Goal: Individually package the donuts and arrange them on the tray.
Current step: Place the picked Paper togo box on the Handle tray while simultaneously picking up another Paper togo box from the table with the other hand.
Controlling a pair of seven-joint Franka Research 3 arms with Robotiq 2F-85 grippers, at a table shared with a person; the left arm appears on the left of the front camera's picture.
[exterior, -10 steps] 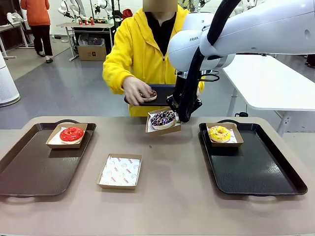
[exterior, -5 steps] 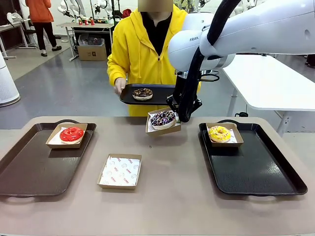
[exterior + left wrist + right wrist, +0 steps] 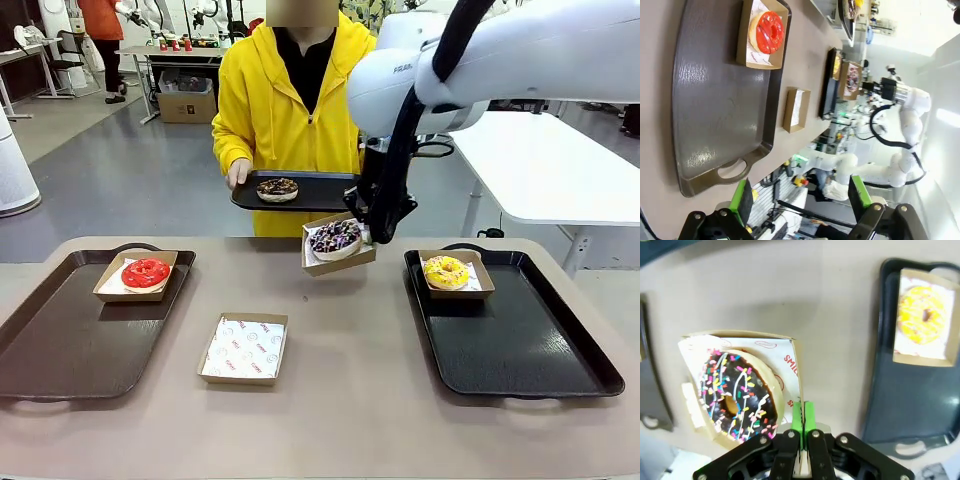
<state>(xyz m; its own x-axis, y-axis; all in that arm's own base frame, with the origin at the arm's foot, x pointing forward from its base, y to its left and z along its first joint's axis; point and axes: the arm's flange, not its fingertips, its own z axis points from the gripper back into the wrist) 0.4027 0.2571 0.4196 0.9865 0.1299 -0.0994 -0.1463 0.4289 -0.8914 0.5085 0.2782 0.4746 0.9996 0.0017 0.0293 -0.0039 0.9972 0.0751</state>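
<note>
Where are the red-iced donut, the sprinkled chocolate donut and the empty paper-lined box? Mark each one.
red-iced donut (image 3: 134, 274): front view, icing left of the hole.
sprinkled chocolate donut (image 3: 752, 390): right wrist view, icing beside the hole.
empty paper-lined box (image 3: 244, 348): front view, middle of the white paper.

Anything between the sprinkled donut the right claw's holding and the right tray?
Nothing visible. The right claw grips the box holding the sprinkled donut; the yellow donut sits far back on the right tray.

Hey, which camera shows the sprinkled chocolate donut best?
The right wrist view: the sprinkled donut sits close, seen from above in its box, sprinkles distinct. The front view shows the sprinkled donut smaller and side-on; the left wrist view, tiny and far off.
</note>
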